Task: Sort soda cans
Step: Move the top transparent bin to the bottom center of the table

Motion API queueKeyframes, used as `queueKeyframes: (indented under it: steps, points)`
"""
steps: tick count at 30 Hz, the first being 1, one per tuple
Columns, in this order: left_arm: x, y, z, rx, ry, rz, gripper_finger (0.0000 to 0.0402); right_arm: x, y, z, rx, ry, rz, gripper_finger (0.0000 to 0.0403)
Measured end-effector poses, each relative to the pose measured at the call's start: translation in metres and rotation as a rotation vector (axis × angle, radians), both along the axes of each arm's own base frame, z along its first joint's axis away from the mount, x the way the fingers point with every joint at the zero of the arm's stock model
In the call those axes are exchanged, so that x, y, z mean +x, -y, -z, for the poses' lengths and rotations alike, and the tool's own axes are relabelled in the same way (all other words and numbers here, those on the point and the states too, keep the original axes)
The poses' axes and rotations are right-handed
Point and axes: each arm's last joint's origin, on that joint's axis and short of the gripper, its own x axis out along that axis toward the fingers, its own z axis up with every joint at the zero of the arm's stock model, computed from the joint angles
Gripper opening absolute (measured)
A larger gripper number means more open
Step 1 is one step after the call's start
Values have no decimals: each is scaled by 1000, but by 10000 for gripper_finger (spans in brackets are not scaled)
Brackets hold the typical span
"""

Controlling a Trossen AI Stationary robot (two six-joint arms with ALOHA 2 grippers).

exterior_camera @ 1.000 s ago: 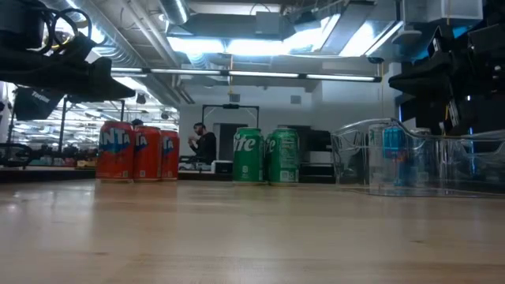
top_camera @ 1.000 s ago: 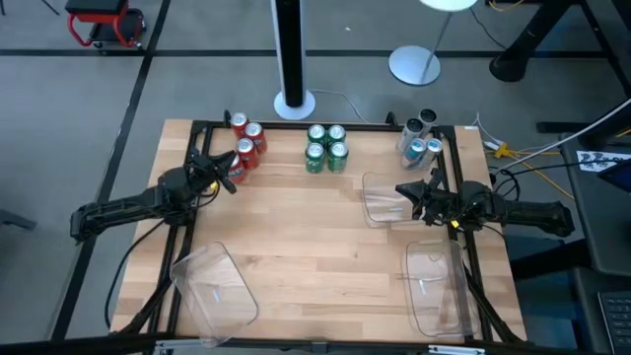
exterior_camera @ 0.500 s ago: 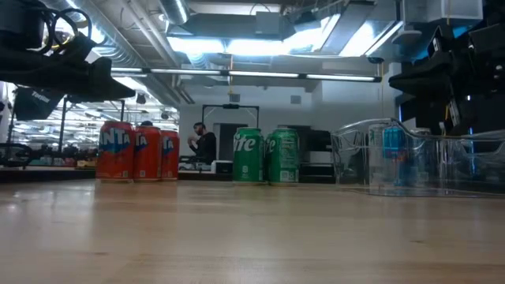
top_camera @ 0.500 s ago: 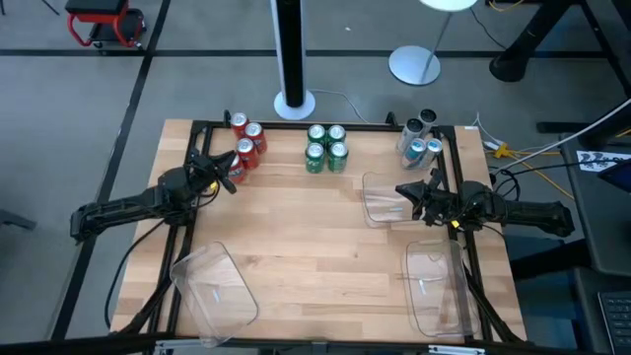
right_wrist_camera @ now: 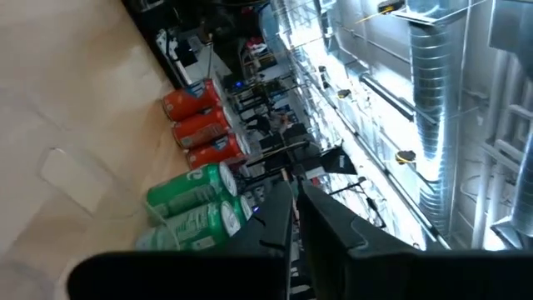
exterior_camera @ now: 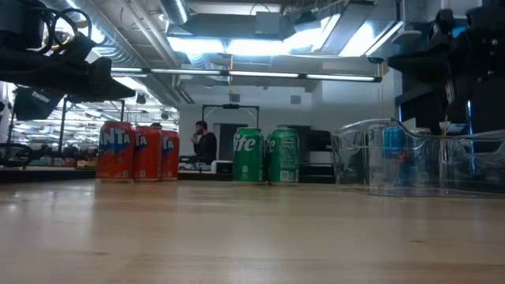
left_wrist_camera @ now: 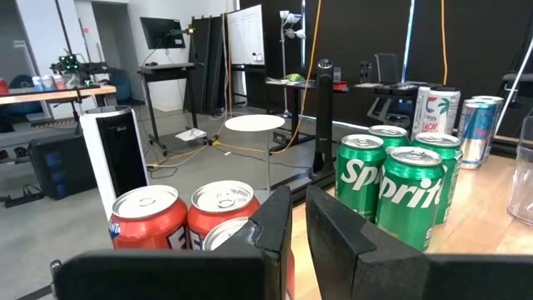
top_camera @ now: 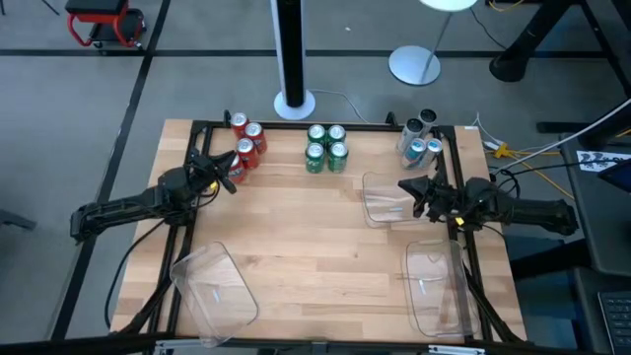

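Note:
Three groups of soda cans stand upright along the table's far edge: red cans (top_camera: 245, 146) at the left, green cans (top_camera: 325, 148) in the middle, silver-blue and dark cans (top_camera: 419, 138) at the right. My left gripper (top_camera: 232, 177) is shut and level, close beside the red cans (left_wrist_camera: 179, 217), with nothing between its fingers. Whether it touches the nearest red can I cannot tell. My right gripper (top_camera: 403, 187) is shut, level and raised over the right side of a clear tray (top_camera: 383, 197). It points toward the green cans (right_wrist_camera: 196, 208) and holds nothing.
Two more clear plastic trays lie near the front edge, one at the left (top_camera: 215, 286) and one at the right (top_camera: 439, 288). A dark frame (top_camera: 296, 125) runs round the table. Bare wood (top_camera: 315, 237) lies in the middle.
My right gripper has risen a little above the clear tray and stays shut. My left gripper and all the cans have kept still.

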Motion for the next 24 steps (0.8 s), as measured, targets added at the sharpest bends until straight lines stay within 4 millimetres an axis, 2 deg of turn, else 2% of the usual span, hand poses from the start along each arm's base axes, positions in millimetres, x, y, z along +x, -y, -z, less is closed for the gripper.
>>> queueKeyframes:
  steps: [6, 14, 19, 24]
  points:
    - [0, 0, 0, 0, 0, 0, 33, 14, 1, -28, 55, -74, -1, 28]
    - [0, 0, 0, -1, 1, 0, 33, 55, 5, -80, 90, -255, 41, 28]
    - [0, 0, 0, -15, 18, 0, 33, 80, 7, -104, 106, -388, 46, 28]
    - [0, 0, 0, -17, 21, 0, 33, 106, 8, -118, 115, -493, 33, 28]
